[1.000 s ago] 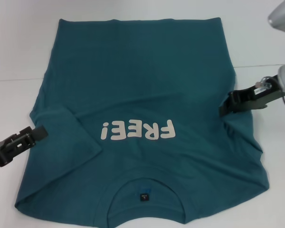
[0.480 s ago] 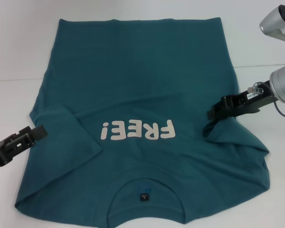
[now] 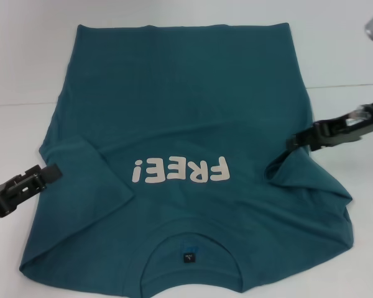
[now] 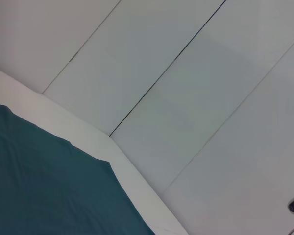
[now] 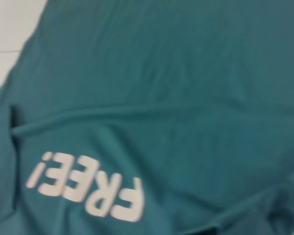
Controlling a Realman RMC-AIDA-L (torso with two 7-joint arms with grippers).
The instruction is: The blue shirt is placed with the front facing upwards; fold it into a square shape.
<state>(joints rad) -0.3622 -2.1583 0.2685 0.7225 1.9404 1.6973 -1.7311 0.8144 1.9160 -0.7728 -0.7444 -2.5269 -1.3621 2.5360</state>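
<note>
Your blue shirt lies flat on the white table, front up, covering most of the work area — collar nearest the robot, hem at the far edge, the white "FREE!" print across the chest. It looks like soft, light cotton: it will drape and wrinkle rather than hold a crease, so take it by a double layer at a sleeve or side seam, pinching well in from the edge. The table looks smooth, so expect the cloth to slide when dragged. Beyond it there is only a pale panelled wall.

The right sleeve is already bunched inward, with a ridge of cloth beside the print. The right gripper sits at that edge of the shirt; whether it is pinching cloth I cannot tell. The left gripper hovers at the left sleeve — it is open and empty.
</note>
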